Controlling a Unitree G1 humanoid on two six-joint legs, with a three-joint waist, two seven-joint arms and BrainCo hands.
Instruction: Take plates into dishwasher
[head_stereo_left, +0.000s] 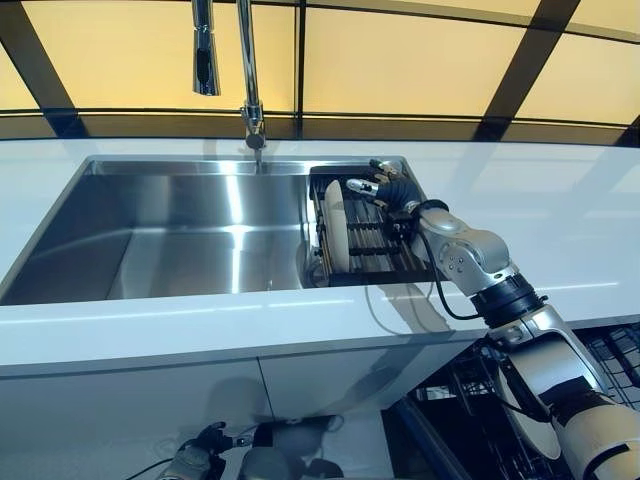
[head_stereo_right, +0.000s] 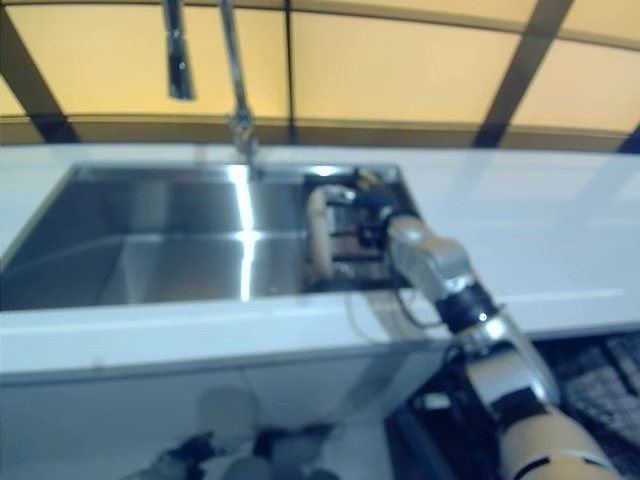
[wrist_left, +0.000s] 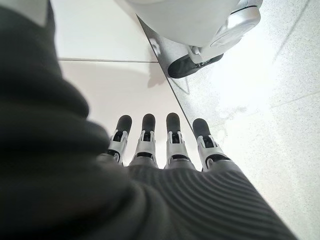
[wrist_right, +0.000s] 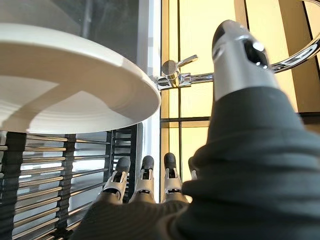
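A cream plate (head_stereo_left: 336, 225) stands on edge at the left side of a black slatted dish rack (head_stereo_left: 378, 262), which sits in the right end of the steel sink (head_stereo_left: 180, 230). My right hand (head_stereo_left: 385, 190) reaches into the rack just right of the plate, fingers straight and not closed on it. In the right wrist view the plate (wrist_right: 65, 85) shows close beside the straight fingers (wrist_right: 145, 175), which lie over the rack slats (wrist_right: 40, 170), with the thumb (wrist_right: 240, 55) held apart. My left hand (head_stereo_left: 205, 445) hangs low by the cabinet front, its fingers (wrist_left: 170, 145) straight and holding nothing.
A tall faucet (head_stereo_left: 250, 90) rises behind the sink. White counter (head_stereo_left: 560, 220) runs along both sides and the front. Below the counter at the right, the open dishwasher's dark wire rack (head_stereo_left: 470, 400) shows. White cabinet doors (head_stereo_left: 130, 410) face the front.
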